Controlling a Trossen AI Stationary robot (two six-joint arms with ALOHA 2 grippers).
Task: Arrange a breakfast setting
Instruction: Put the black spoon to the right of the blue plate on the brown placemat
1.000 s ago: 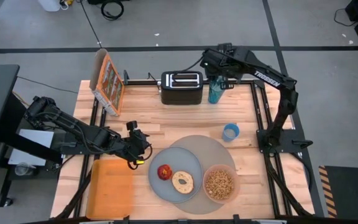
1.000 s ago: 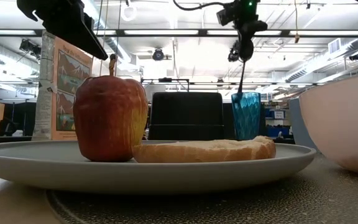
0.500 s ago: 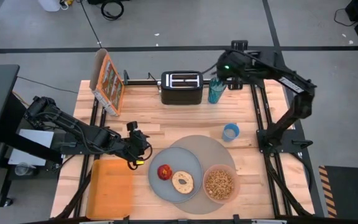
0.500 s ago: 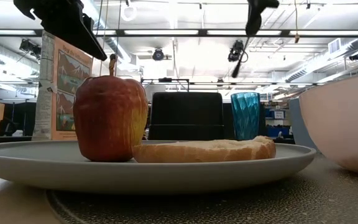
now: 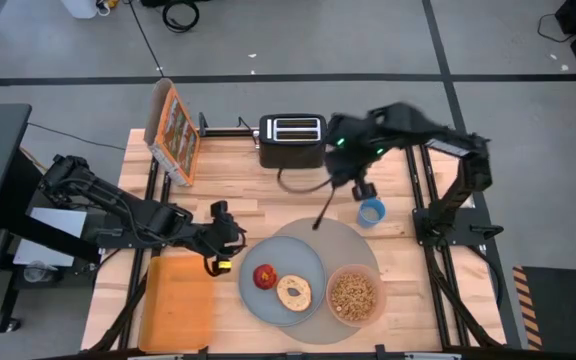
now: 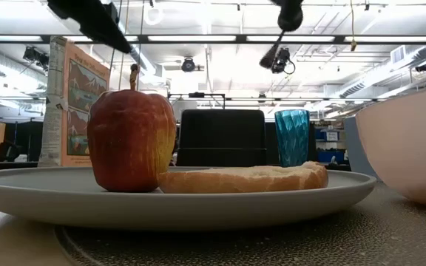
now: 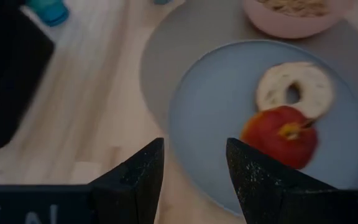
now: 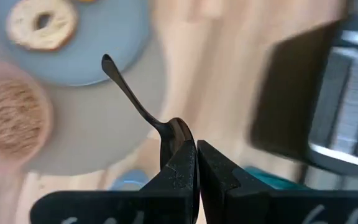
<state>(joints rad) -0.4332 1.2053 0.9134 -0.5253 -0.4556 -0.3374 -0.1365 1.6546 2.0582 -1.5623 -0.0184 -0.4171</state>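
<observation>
The grey-blue plate (image 5: 308, 268) lies on the round grey mat (image 5: 346, 240) with the red apple (image 5: 265, 276) and the bagel (image 5: 294, 292) on it. The pink bowl (image 5: 353, 296), filled with cereal, stands on the mat's right. The blue cup (image 5: 371, 212) stands by the mat's far right rim. My right gripper (image 5: 353, 180) is shut on the metal spoon (image 5: 326, 210) above the mat's far edge. My left gripper (image 5: 224, 236) is open and empty, left of the plate; it also shows in the left wrist view (image 7: 194, 163). My right gripper pinches the spoon's bowl end (image 8: 176, 129) between its two fingers (image 8: 178, 167). The handle sticks out beyond the fingertips, its free end (image 8: 107, 60) over the mat. The spoon is lifted clear of the table and slants down toward the mat.
The black toaster (image 5: 293, 140) stands at the far edge, with a teal glass (image 6: 292, 137) to its right. A printed board (image 5: 175, 130) stands at the far left. The flat orange tray (image 5: 178, 300) lies near left.
My right gripper has moved away from the teal glass at the far edge, drawing the spoon up out of it. It has then swung toward the near edge and the mat. The spoon now hangs slanted over the mat's far edge.
</observation>
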